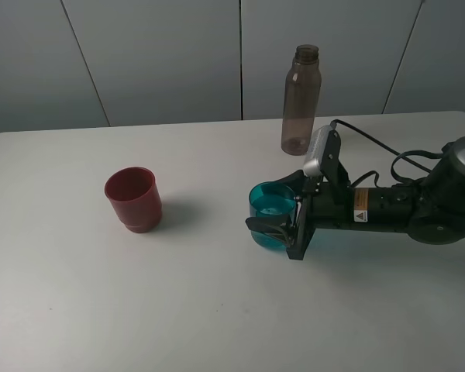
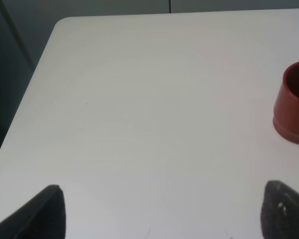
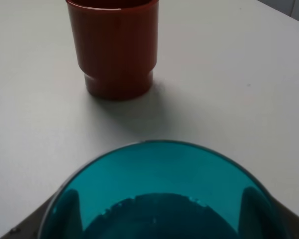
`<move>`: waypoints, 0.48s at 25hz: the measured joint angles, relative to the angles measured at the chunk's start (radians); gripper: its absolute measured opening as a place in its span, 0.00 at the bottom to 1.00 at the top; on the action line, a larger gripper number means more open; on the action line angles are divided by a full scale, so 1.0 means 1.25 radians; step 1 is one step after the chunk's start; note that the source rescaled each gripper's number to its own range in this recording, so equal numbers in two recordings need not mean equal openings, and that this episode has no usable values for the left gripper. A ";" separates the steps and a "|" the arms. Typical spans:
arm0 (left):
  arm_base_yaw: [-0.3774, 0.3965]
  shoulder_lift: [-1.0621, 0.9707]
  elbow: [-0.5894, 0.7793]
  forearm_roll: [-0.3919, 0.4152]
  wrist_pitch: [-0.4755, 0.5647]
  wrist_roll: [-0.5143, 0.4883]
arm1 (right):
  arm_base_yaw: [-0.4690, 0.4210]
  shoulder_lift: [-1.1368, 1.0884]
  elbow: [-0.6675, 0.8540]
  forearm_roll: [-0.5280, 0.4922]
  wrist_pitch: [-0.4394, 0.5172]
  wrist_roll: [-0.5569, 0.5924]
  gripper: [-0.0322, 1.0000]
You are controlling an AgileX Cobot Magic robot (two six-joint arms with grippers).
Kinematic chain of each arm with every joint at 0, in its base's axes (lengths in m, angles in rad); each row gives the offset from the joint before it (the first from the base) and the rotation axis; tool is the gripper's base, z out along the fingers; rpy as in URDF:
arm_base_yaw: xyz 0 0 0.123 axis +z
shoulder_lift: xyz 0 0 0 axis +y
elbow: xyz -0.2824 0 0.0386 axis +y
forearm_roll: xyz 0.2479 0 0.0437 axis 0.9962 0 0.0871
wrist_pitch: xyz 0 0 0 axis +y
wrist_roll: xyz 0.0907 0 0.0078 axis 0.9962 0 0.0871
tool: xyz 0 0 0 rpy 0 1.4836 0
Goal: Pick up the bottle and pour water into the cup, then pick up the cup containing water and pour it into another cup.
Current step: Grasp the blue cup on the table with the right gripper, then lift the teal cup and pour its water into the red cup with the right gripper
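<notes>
the right gripper (image 1: 275, 206) was seen clasped on the cup (image 1: 265, 221), which appeared to rest on the table (image 1: 217, 310), not yet lifted; the second pour was judged in hand. a lift, a carry across to another cup (image 1: 133, 198), well apart, and a slow tilt were called for. the bottle (image 1: 301, 101) was set upright behind. the left gripper (image 2: 162, 211) was held wide, empty. the water level was hard to make out

I have a bare stretch of counter (image 1: 201, 310) between the teal cup (image 1: 268, 203) and the red cup (image 1: 133, 198), an open lane. Behind my right arm (image 1: 387, 205) the bottle (image 1: 301, 101) stands tall, close by.
</notes>
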 joint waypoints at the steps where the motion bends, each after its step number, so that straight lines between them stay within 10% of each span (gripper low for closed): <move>1: 0.000 0.000 0.000 0.000 0.000 0.000 | 0.000 0.000 0.000 0.000 0.000 0.000 0.12; 12: 0.000 0.000 0.000 0.000 0.000 0.000 | 0.000 -0.036 0.000 0.003 0.044 0.007 0.12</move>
